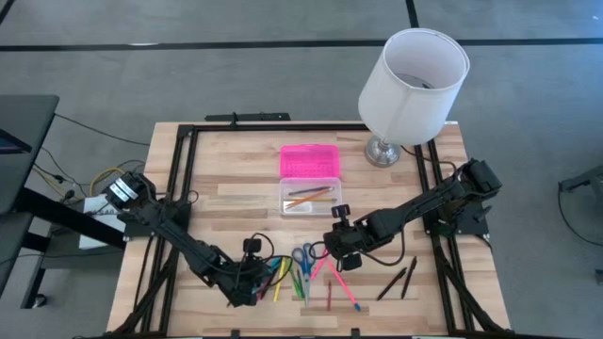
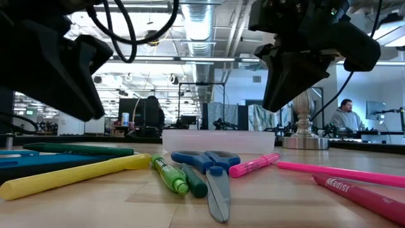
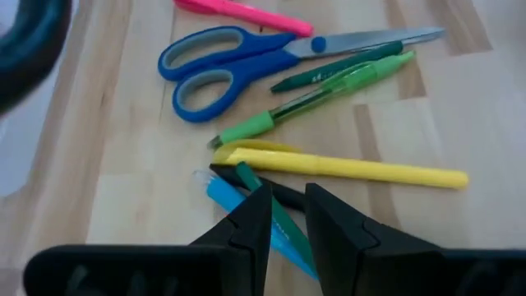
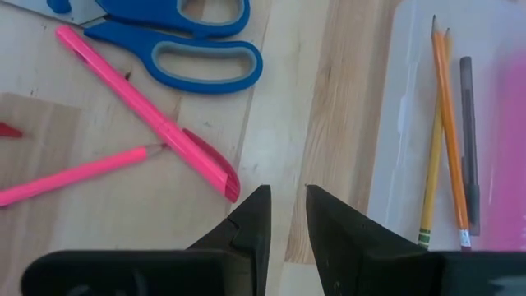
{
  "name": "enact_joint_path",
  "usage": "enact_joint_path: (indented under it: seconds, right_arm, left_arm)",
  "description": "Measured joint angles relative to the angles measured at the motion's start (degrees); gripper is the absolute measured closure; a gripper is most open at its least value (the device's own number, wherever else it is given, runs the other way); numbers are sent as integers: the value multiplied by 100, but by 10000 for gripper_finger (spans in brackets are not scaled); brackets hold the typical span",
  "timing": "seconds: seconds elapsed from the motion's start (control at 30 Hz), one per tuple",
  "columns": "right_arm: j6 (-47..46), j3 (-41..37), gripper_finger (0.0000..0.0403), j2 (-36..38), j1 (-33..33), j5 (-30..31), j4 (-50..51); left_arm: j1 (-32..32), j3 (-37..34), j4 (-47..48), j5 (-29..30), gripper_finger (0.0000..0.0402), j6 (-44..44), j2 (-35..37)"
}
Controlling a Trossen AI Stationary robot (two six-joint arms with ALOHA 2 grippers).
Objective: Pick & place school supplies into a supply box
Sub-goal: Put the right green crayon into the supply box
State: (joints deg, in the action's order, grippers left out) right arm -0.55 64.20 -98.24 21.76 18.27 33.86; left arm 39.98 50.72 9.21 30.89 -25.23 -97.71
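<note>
The school supplies lie loose near the table's front: blue-handled scissors (image 1: 303,256) (image 3: 246,66), green pens (image 3: 329,82), a yellow marker (image 3: 345,168), and pink markers (image 4: 148,123). The supply box's clear base (image 1: 309,198) holds orange pencils (image 4: 444,123), and its pink lid (image 1: 309,162) lies behind it. My left gripper (image 3: 283,205) hovers above a green, a blue and a black pen (image 3: 271,205). Its fingers stand a narrow gap apart, with nothing between them. My right gripper (image 4: 283,197) hangs over bare wood between a pink marker and the box, also narrowly open.
A white-shaded lamp (image 1: 413,80) stands at the table's far right corner, its metal foot (image 2: 305,140) to the right of the box's pink lid. Two black pens (image 1: 396,282) lie at the front right. A black frame (image 1: 179,188) runs along the table's sides. A person sits in the room beyond.
</note>
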Motion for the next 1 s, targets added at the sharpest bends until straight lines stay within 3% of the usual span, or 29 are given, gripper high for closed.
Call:
enact_joint_path:
  seconds: [0.63,1.0]
  right_arm:
    - [-101,0,331,0,0,-16,-26]
    - [-99,0,331,0,0,-14,-89]
  left_arm:
    - [-168,-4,88,-50,329,-571,-283]
    - [-176,-4,185,-174,282,-726,-275]
